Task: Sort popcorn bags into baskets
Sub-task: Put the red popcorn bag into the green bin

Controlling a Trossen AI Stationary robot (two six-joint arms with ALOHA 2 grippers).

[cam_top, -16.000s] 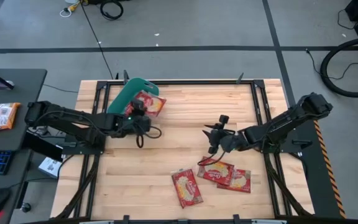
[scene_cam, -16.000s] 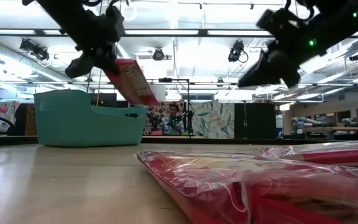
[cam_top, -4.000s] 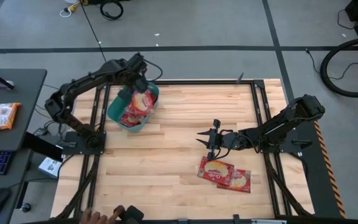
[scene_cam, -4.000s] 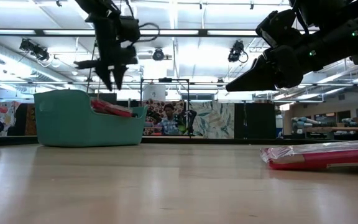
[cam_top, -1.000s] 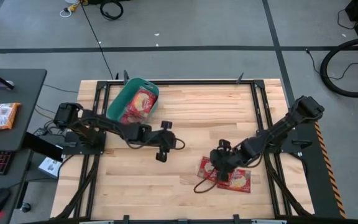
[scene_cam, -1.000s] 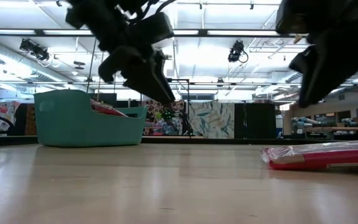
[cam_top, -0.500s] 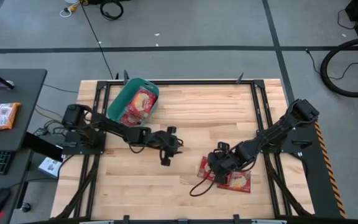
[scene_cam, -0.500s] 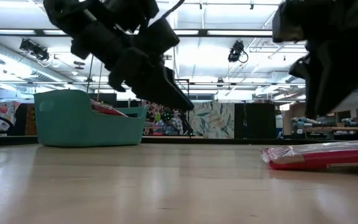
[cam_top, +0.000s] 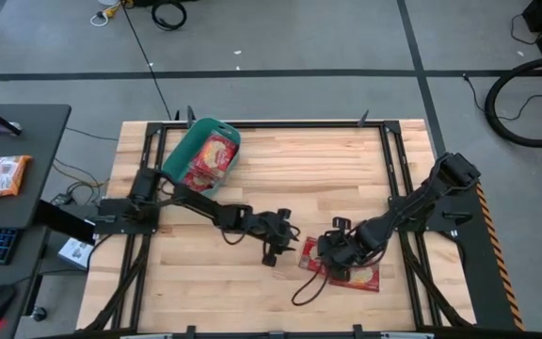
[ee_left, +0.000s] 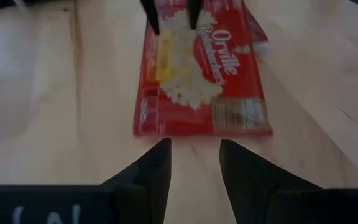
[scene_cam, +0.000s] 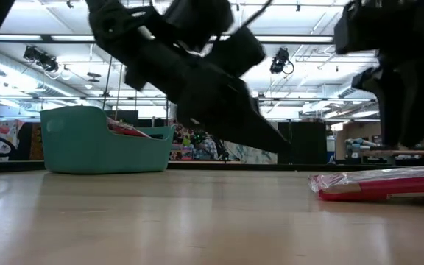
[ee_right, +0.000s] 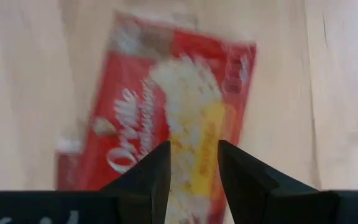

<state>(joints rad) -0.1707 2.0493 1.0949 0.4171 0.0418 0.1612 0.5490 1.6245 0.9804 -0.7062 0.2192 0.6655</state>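
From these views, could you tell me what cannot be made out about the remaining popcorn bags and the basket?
- High view: the right gripper covers much of the two popcorn bags.
- High view: lower bags in the basket lie under the top bag.
- Low view: the basket wall hides its contents.

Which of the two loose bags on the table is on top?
The bag nearer the left gripper, the left one; it overlaps the other bag, which lies partly beneath it.
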